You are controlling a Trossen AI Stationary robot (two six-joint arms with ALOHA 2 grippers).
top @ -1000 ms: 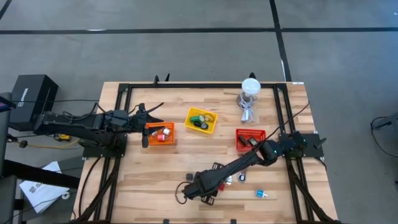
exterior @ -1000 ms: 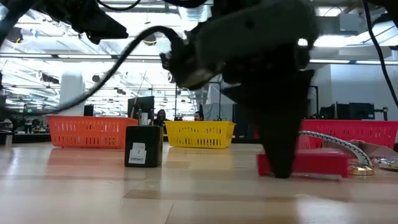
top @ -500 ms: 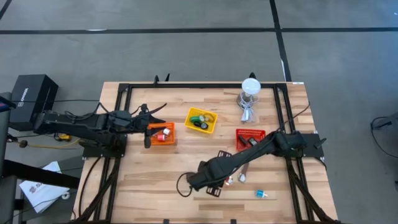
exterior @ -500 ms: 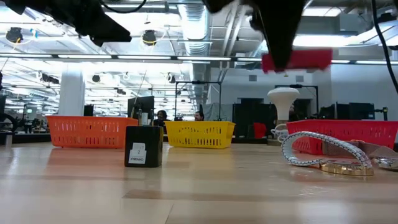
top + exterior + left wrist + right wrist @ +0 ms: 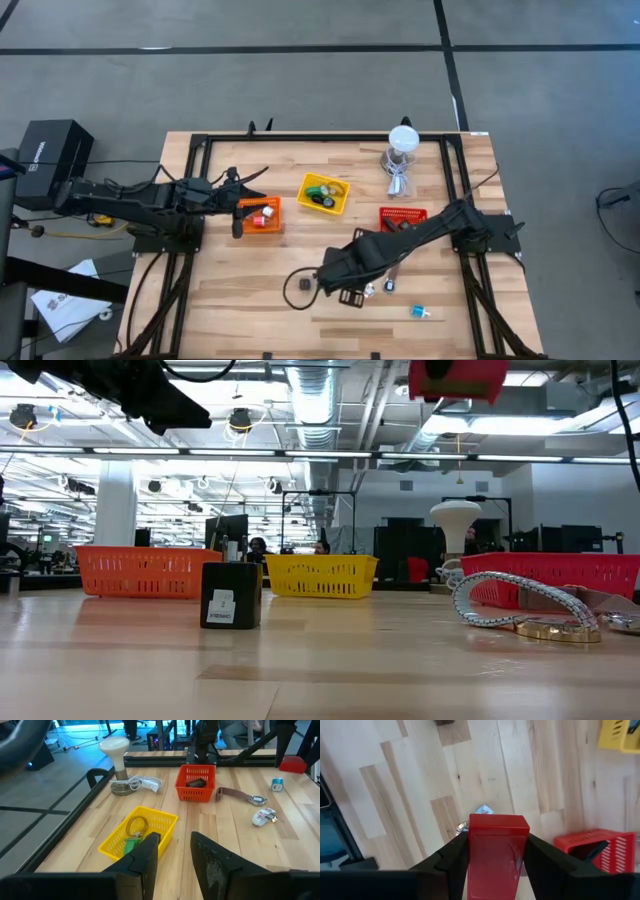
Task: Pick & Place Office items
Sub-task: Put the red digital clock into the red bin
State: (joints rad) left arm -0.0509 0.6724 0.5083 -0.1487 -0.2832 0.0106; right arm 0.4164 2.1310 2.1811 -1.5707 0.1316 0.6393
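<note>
Right claw (image 5: 495, 870): clamped on the red block (image 5: 497, 852), raised above the table's middle.
Left claw (image 5: 172, 857): empty, fingers slightly apart, parked over the orange bin (image 5: 257, 214) at 9 o'clock.
Done: some items sit in all three bins.
Left: block unplaced; black box (image 5: 231, 595), strap (image 5: 235, 795), small bits at 5 o'clock.

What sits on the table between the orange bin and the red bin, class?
The yellow bin sits between the orange bin and the red bin, holding small items; it lies slightly farther back. The high view shows this best.
</note>
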